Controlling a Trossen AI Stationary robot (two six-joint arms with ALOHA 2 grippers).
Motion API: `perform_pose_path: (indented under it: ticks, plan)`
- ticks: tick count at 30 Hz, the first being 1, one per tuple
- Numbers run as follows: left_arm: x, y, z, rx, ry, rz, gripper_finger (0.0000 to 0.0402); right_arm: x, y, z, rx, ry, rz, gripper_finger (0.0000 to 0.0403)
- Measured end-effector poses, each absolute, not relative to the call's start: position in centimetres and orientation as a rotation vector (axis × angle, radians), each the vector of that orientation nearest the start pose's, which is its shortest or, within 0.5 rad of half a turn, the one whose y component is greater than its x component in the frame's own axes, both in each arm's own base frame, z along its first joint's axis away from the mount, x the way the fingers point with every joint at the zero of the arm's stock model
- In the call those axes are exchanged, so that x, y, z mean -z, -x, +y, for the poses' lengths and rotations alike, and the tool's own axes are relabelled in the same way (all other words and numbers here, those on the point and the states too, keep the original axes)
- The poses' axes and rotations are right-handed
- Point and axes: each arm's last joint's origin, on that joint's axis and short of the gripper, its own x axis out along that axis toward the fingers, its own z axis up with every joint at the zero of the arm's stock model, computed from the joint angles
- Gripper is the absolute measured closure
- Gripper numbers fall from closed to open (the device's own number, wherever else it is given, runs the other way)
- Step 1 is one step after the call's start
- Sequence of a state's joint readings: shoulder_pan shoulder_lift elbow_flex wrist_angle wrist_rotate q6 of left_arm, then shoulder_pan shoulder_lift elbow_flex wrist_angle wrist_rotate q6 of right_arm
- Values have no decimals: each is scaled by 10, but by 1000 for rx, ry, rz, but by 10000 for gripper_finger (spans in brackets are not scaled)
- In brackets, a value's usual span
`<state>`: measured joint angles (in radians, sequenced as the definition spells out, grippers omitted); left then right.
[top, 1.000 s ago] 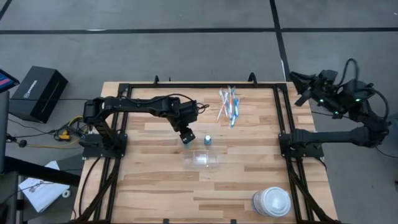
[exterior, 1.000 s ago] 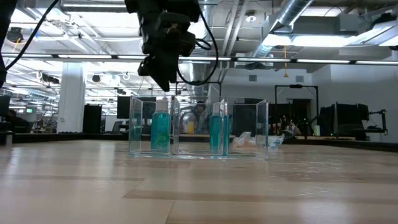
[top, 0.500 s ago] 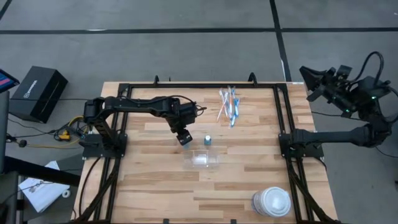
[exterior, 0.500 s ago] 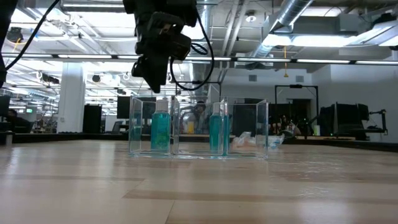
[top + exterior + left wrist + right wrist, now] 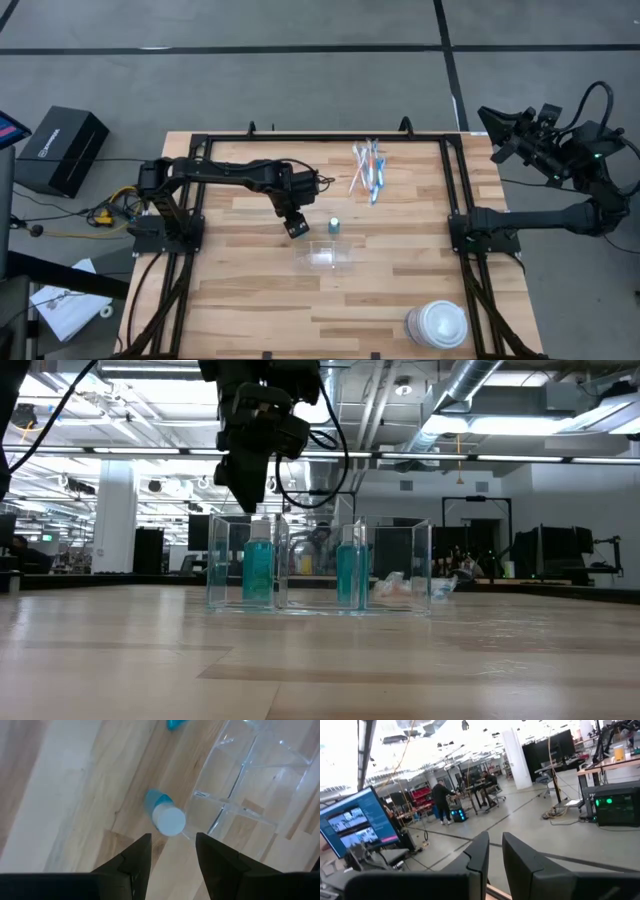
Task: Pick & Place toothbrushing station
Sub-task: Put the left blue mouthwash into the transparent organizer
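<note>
Second blue-green tube (image 5: pixel 176 724) cut off at the left wrist view's edge.

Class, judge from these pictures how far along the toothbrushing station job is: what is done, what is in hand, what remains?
Done: nothing looks placed yet; the clear plastic holder appears empty. In hand: the left gripper, open, hangs over one blue-green tube standing beside the holder. Left: that tube, the second tube and the toothbrushes lying farther back. The right gripper waits off the table.
</note>
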<state>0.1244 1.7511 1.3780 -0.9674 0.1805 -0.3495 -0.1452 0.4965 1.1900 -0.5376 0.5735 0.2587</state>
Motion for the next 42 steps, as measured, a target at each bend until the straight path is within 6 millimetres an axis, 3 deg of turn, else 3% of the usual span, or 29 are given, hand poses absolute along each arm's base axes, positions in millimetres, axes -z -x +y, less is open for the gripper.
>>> perform_pose_path:
  ticks: [12,27,42]
  plan:
    - [-210,-349,34,-173,468,1404,253,-450,-26,-20,689,-285,-283,356]
    - [-226,-357,37,-156,466,1305,253,-451,-25,-20,686,-288,-298,356]
    - [-226,-355,37,-153,462,1336,253,-451,-26,-19,663,-285,-291,356]
